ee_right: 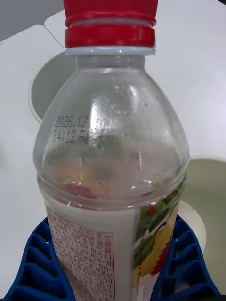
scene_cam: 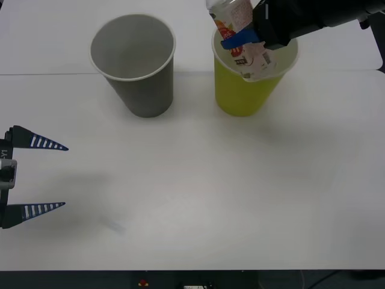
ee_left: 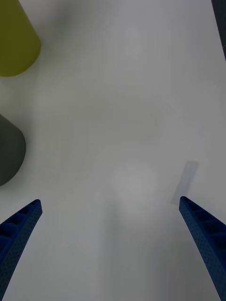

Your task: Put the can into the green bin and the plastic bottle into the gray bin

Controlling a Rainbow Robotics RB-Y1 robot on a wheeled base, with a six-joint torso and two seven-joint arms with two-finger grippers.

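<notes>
Your left gripper [scene_cam: 63,176] waits at the counter's [scene_cam: 192,198] near left edge, fingers spread wide and holding nothing; leave it there. Toward the far edge, your right gripper [scene_cam: 243,39] has its blue fingers [ee_right: 33,263] clamped on the bottle's [scene_cam: 237,30] labelled body, holding it tilted over the green bin's [scene_cam: 246,90] mouth. That is the wrong bin for it. Don't release here. Keep the grip firm, stay above both rims, carry the bottle leftward until it is centred over the gray bin [scene_cam: 135,66], then let go. No can is visible.
</notes>
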